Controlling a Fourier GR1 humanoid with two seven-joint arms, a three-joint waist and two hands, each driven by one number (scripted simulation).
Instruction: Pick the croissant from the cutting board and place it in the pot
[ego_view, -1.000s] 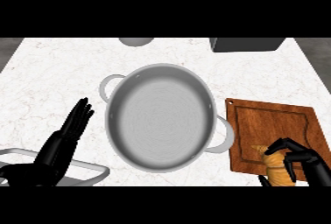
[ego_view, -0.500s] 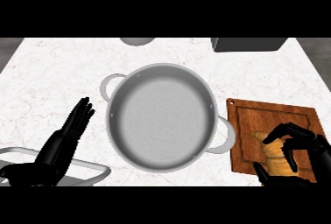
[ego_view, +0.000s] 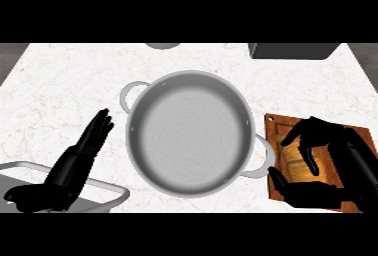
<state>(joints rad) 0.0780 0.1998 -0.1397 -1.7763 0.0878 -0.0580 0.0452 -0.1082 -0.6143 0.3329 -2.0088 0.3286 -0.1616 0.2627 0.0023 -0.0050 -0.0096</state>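
Since the earlier frame the right hand (ego_view: 328, 162) has lifted the croissant (ego_view: 298, 161), fingers (ego_view: 314, 150) curled around it; its long axis is running up the cutting board (ego_view: 277, 131), pot (ego_view: 193, 131) lying leftward.

**White marble counter and what rests on it**

You see the counter (ego_view: 59, 80) bearing a steel pot (ego_view: 193, 135) at centre, a wooden cutting board (ego_view: 275, 131) touching its right handle, a grey tray (ego_view: 103, 192) lower left, and a dark box (ego_view: 294, 50) at the far edge.
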